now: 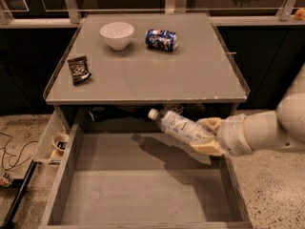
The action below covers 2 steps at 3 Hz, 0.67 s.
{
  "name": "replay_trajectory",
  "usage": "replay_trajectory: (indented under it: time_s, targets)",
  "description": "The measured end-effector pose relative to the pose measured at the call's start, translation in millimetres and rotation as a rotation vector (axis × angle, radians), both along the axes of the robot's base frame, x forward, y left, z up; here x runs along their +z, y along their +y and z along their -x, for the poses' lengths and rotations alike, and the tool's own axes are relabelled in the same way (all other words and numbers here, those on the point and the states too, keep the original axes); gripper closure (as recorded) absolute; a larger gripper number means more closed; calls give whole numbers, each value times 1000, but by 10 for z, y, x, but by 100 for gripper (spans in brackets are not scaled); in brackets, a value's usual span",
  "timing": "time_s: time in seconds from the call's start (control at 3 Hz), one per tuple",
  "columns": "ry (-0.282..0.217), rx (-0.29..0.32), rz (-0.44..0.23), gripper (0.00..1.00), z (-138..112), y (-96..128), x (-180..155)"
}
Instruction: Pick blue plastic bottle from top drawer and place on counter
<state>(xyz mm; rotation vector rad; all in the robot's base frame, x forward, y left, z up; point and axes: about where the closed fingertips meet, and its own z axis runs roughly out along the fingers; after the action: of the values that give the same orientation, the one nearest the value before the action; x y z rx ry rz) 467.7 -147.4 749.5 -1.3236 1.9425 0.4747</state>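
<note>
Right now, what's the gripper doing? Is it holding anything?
Gripper: jaws closed on the blue plastic bottle, holding it tilted, cap up-left, above the right side of the top drawer.

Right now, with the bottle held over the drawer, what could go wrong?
The gripper, over the right side of the top drawer, holds the blue plastic bottle tilted by its base end; it might slip. Its cap, below the front rim of the counter, could hit it going up.
</note>
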Motion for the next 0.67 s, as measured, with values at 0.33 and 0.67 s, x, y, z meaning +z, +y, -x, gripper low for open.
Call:
replay_trajectory:
  time_s: [0.33,0.67]
  targets:
    - [-61,-3,46,100,40,-309,671]
    - [-118,17,96,100,108,-477,1278]
